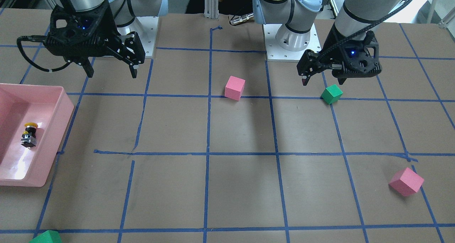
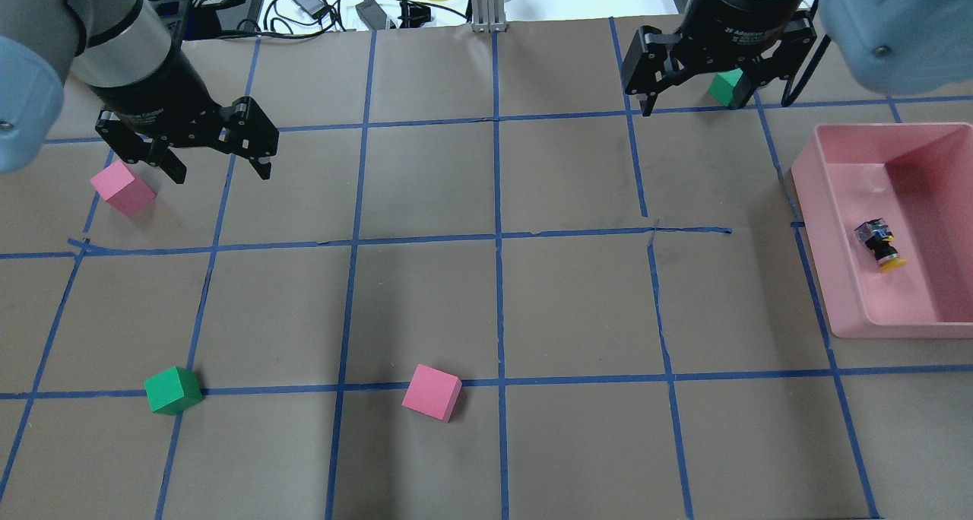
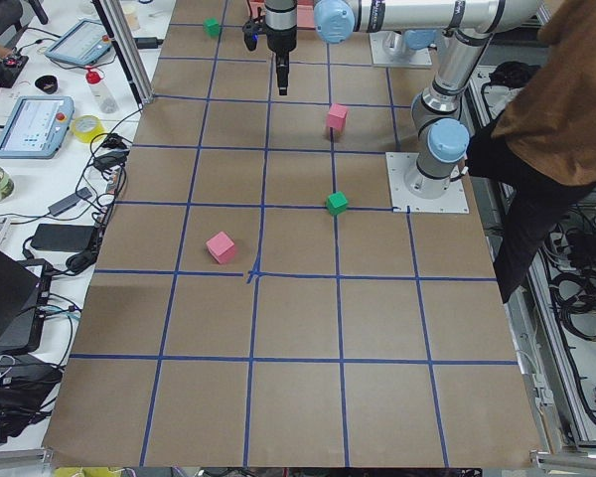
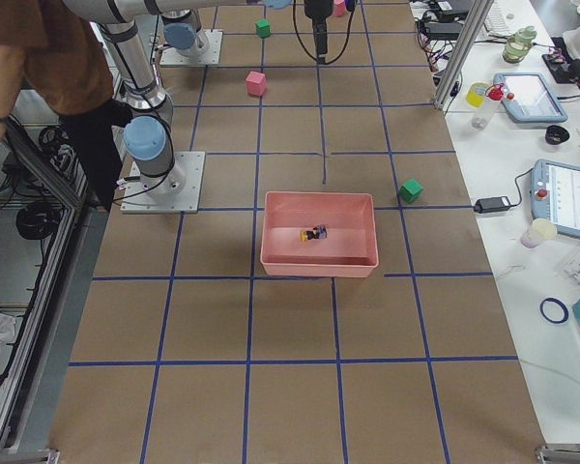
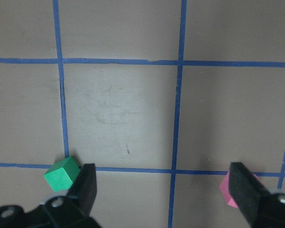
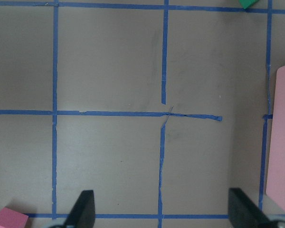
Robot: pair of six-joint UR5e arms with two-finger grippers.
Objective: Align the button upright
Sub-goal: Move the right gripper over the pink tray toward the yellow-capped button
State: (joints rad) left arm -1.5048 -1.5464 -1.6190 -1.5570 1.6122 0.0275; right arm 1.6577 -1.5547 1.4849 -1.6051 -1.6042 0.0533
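Note:
The button point(image 2: 880, 244) has a yellow cap, a black body and a grey base. It lies on its side on the floor of the pink bin point(image 2: 813, 223), and also shows in the front view point(image 1: 28, 134) and the right side view point(image 4: 313, 233). My right gripper point(image 2: 693, 106) hangs open and empty above the table, left of the bin and apart from it; it also shows in the front view point(image 1: 111, 75) and its wrist view point(image 6: 162, 211). My left gripper point(image 2: 222, 174) is open and empty at the far left, also seen in the front view point(image 1: 322, 82) and its wrist view point(image 5: 164, 190).
A pink cube point(image 2: 122, 188) lies beside the left gripper. A green cube point(image 2: 173, 389) and a pink cube point(image 2: 432, 392) sit nearer the robot. Another green cube point(image 2: 726, 87) lies behind the right gripper. The bin's edge point(image 6: 282, 142) shows in the right wrist view.

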